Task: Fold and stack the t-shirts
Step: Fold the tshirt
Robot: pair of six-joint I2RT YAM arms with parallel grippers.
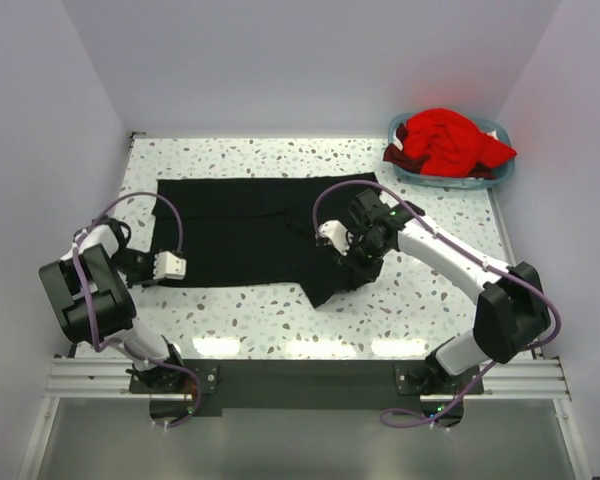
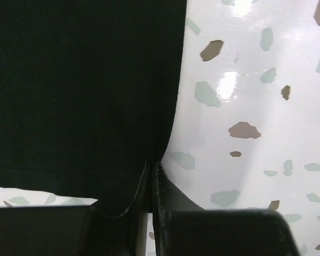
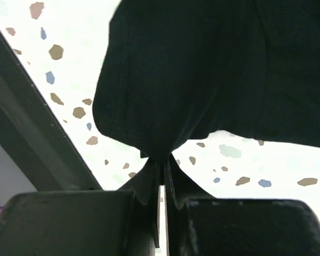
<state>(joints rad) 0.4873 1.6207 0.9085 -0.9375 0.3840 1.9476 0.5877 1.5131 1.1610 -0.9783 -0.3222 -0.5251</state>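
The black t-shirt point(image 1: 250, 225) lies spread across the middle of the table. My left gripper point(image 1: 185, 268) is shut on its near-left edge, low at the table; the left wrist view shows the jaws point(image 2: 152, 168) pinching the cloth hem point(image 2: 74, 80). My right gripper point(image 1: 352, 262) is shut on the shirt's near-right part and holds a bunched fold above the table. In the right wrist view the cloth point(image 3: 202, 69) hangs from the closed jaws point(image 3: 161, 159). The red t-shirt point(image 1: 448, 140) lies crumpled in the basket at the back right.
The light blue plastic basket point(image 1: 495, 128) stands in the back right corner. White walls close in the table on the left, back and right. The black rail point(image 1: 300, 375) with both arm bases runs along the near edge. Speckled tabletop point(image 1: 420, 290) shows near and right of the shirt.
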